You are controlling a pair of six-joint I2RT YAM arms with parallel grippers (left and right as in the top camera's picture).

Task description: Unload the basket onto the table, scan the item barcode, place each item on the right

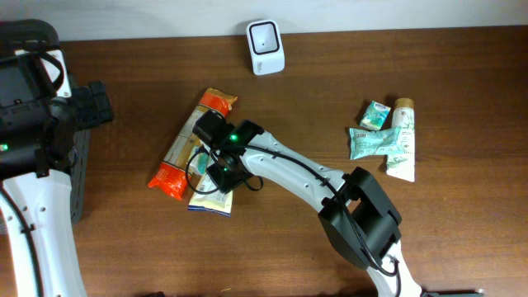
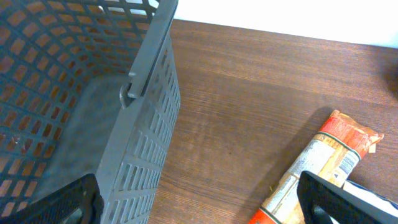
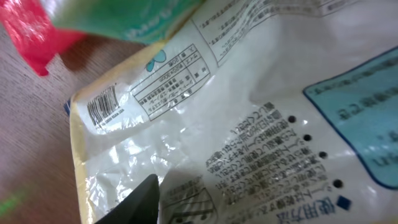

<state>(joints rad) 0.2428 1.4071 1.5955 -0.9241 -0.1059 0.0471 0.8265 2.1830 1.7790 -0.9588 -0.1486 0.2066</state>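
Filling most of the right wrist view, the white packet [image 3: 249, 124] with its yellow border lies face-up just under that camera, its barcode [image 3: 102, 106] printed near the left corner and partly glared by crinkled film. From above, this packet [image 1: 210, 200] sits mid-desk, lying beside the long orange packet [image 1: 191, 147], to its right, with the right arm stretched across both. At the far left stands the grey mesh basket [image 2: 74, 106], beside the raised left arm; the white scanner [image 1: 266, 47] waits at the far edge of the desk [image 1: 330, 99], and a small cluster of green sachets [image 1: 381, 136] lies well apart to the right. To do this step well, I judge the grasp should take the packet's edge away from the barcode, so the code stays uncovered and fairly flat when turned toward the scanner's window. The right pincer [image 1: 216, 183] hovers over the packet; only one dark fingertip [image 3: 140, 200] shows, resting at or just above the film, so I cannot tell how far it is spread or whether it grips anything. The left pincer [image 2: 199, 202] is spread wide and empty beside the basket.
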